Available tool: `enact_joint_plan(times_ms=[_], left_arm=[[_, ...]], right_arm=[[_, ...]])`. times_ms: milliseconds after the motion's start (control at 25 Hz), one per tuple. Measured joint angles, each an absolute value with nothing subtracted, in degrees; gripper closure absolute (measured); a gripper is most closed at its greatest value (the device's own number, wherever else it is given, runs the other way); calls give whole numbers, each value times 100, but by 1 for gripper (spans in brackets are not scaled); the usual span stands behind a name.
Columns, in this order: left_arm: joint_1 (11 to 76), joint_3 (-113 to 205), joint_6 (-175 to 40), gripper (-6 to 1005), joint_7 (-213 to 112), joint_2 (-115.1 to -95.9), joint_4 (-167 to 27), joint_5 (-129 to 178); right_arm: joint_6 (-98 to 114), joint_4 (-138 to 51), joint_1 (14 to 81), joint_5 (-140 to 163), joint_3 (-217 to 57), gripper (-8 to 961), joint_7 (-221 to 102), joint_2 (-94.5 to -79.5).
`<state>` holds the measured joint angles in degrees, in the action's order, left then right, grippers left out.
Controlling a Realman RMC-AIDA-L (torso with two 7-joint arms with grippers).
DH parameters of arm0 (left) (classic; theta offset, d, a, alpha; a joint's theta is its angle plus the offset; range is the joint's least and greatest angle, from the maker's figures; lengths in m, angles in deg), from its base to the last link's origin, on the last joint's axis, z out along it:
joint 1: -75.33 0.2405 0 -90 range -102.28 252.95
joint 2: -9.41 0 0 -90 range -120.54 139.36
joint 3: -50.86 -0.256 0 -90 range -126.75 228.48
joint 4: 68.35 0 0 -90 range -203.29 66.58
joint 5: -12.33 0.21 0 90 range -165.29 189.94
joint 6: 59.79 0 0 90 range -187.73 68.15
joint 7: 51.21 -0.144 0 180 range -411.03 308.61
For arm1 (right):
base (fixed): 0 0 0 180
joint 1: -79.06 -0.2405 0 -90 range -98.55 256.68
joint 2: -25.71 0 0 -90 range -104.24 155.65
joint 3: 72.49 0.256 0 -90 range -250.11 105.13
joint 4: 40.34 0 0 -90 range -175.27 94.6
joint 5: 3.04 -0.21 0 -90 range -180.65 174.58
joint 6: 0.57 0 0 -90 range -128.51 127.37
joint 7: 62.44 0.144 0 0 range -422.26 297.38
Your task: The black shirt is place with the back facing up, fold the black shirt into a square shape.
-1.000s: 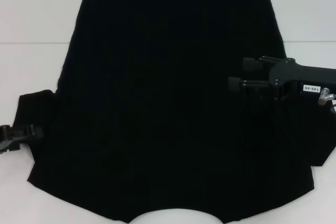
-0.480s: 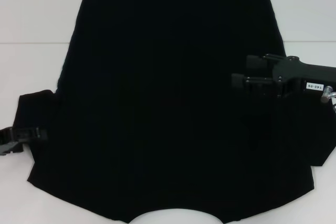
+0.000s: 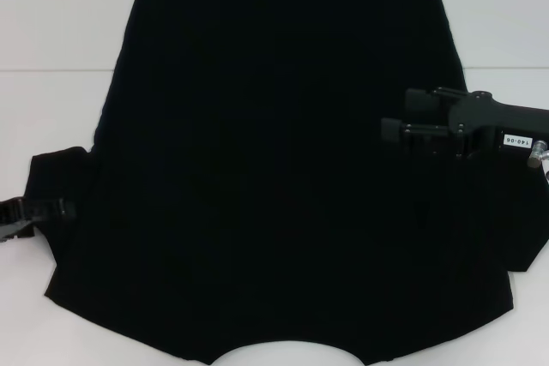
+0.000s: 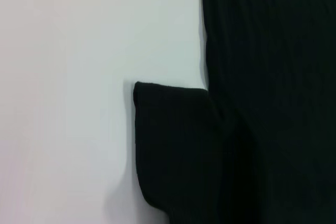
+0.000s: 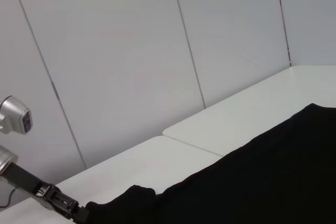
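Note:
The black shirt (image 3: 257,177) lies spread flat on the white table (image 3: 51,40), plain side up, with the neck opening at the near edge. No lettering shows. Its left sleeve (image 3: 56,173) sticks out to the side. My left gripper (image 3: 39,210) rests low at that sleeve's outer edge; the right wrist view shows the left gripper (image 5: 58,200) touching the cloth there. My right gripper (image 3: 407,117) hovers open above the shirt's right part, empty, fingers pointing left. The left wrist view shows the sleeve (image 4: 178,145) flat beside the shirt's body (image 4: 262,77).
Bare white tabletop borders the shirt on the left and far sides, with a seam line (image 3: 51,70) across it. White wall panels (image 5: 131,51) stand behind the table. The shirt (image 5: 262,182) reaches close to the near table edge.
My right gripper has stayed almost still above the shirt. My left gripper has shifted a little along the left sleeve's edge. The shirt itself lies as before.

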<state>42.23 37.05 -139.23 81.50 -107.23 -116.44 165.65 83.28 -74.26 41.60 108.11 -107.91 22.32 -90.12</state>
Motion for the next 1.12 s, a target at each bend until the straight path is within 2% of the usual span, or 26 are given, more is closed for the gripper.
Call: enact_joint_plan(times_ms=[760, 840, 1040, 1120], left_arm=[[4077, 3566, -13140, 229, 8180, -10722, -11436, 16499], [4077, 3567, -13136, 439, 8174, -10718, -11426, 16495], [4079, 3598, -13125, 705, 8164, -10718, -11423, 16492], [4082, 3597, -13105, 738, 8160, -10719, -11423, 16490]], right_arm=[[8332, -7422, 4163, 10796, -10710, 60, 2237, -9012], [8333, -7416, 4163, 10796, -10699, 60, 2237, -9012], [8336, -7401, 4172, 10797, -10679, 60, 2237, -9012], [8337, -7398, 4182, 10797, -10673, 60, 2237, -9013]])
